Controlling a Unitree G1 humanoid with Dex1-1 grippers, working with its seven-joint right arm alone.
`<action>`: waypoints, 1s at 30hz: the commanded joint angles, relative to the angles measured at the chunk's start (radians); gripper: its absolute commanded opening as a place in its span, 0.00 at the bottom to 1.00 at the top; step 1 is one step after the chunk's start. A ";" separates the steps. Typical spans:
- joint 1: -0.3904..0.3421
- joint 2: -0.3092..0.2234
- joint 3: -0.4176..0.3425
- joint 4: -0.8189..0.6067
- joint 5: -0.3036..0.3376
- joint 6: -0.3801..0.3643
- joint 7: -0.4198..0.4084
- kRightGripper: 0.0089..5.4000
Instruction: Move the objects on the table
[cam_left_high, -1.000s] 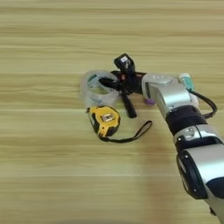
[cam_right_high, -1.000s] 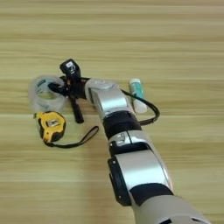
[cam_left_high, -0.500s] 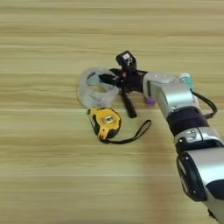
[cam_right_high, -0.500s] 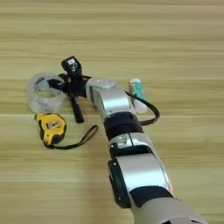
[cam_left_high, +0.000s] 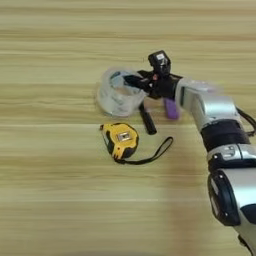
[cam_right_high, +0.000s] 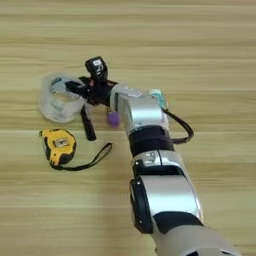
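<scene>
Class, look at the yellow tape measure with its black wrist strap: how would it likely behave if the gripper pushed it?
The yellow tape measure lies on a flat side, so it would probably slide, not roll. Its black strap curves loosely on the table, so it likely trails limply behind. The chunky body suggests some weight.

1. No writing, brand, number or sign could be read anywhere on the tabletop.
2. The clear tape roll, at the pincer tip, carried a teal label with no legible print.
3. The yellow tape measure, below the pincer, bore a pale face plate, its markings too small to make out.
</scene>
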 joint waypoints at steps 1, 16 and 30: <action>-0.170 -0.082 -0.062 -0.072 0.043 -0.054 -0.024 0.28; -0.208 -0.173 -0.163 0.002 0.059 -0.096 -0.044 0.28; -0.228 -0.257 -0.217 0.100 0.057 -0.160 -0.068 0.28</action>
